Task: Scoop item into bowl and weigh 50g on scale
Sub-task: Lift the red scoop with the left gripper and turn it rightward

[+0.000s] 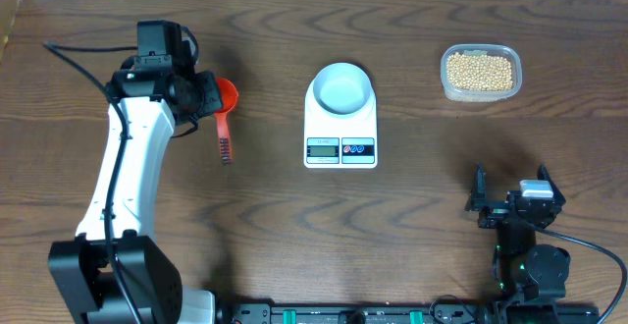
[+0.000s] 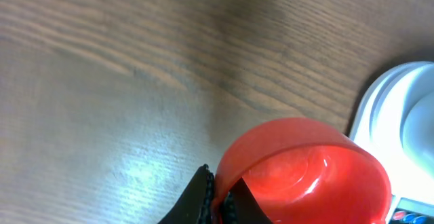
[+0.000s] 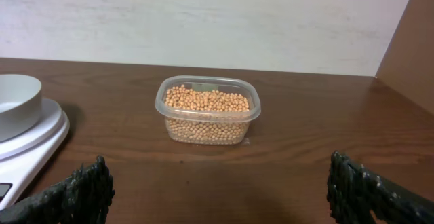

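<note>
Left gripper: jaws pinched tight on the rim of the red scoop, at the table's left, likely readying it to fetch beans.
Right gripper: jaws spread wide, empty, facing the tub.
Bowl: white, empty, sitting on the scale mid-table, ready for weighing.
Tub: clear plastic, far right, filled with beans.

The flat white scale lay near the middle of the bench, its grey display and three round buttons on the front edge. The small white bowl stood upright on the scale's platform, toward the back, its pale bluish inside bare. The tan-yellow beans filled a clear plastic tub to just below the rim, well apart to the scale's right.
</note>
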Robot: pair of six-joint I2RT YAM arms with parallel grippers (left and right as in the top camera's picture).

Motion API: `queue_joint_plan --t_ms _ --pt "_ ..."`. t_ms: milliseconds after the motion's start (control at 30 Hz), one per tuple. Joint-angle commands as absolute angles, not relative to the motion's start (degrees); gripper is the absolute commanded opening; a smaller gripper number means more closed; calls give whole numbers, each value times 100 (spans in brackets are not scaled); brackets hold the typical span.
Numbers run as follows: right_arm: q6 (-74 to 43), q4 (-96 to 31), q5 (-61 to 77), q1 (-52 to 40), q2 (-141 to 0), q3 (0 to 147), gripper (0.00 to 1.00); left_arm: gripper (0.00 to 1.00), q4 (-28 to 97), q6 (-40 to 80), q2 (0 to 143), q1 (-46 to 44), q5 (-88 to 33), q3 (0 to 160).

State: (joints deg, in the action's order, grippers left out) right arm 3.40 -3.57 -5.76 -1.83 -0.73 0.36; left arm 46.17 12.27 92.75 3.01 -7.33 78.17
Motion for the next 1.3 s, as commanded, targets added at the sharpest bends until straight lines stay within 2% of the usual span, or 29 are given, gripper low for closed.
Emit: queue_joint_plan --t_ms 0,300,600,1000,1267 --pt "392 -381 -563 -154 -62 32 99 8 4770 2311 9142 309 -703 7835" --pt "392 -381 -561 -154 -62 32 99 7 5186 3830 9142 309 -707 7835" --pt "392 -381 -563 -154 -62 32 99 7 5249 3990 9142 309 -705 7835" --pt "392 -379 -563 -154 -62 32 99 7 5638 5454 9142 309 -707 7835" --pt "392 -379 -563 -154 -62 32 99 7 5680 5483 9142 309 -707 7835"
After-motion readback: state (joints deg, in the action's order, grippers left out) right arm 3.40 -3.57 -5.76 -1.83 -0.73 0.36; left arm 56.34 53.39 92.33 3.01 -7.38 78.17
